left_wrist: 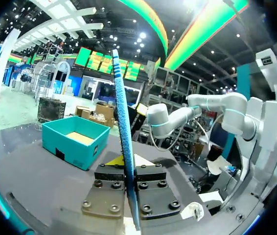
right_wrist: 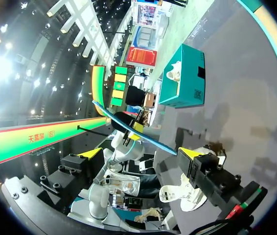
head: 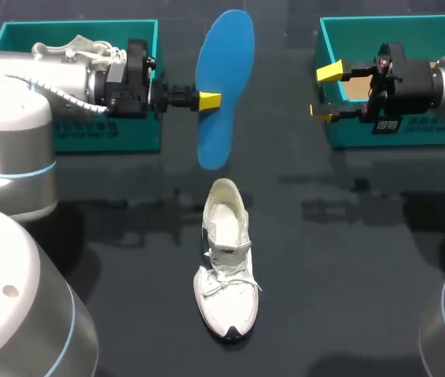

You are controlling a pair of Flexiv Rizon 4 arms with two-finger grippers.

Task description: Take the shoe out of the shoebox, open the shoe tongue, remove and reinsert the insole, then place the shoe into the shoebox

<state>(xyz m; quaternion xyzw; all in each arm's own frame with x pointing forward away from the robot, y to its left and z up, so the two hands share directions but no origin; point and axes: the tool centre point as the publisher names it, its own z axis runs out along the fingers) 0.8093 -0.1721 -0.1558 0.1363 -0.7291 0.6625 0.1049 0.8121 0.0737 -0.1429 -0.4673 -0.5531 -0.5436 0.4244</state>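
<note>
On the dark glossy table [head: 348,275], the left gripper [head: 207,100] has its yellow-tipped fingers clamped on the edge of a flat blue foam insole [head: 224,71], held in the air between the left teal cardboard shoebox [head: 140,133] and the right teal cardboard shoebox [head: 348,35]. The right gripper [head: 326,93] has its fingers wide apart and empty, seemingly at the right box's near corner. The white lace-up sneaker [head: 226,267] stands on the table nearer the robot, toe toward it, apart from both grippers.
</note>
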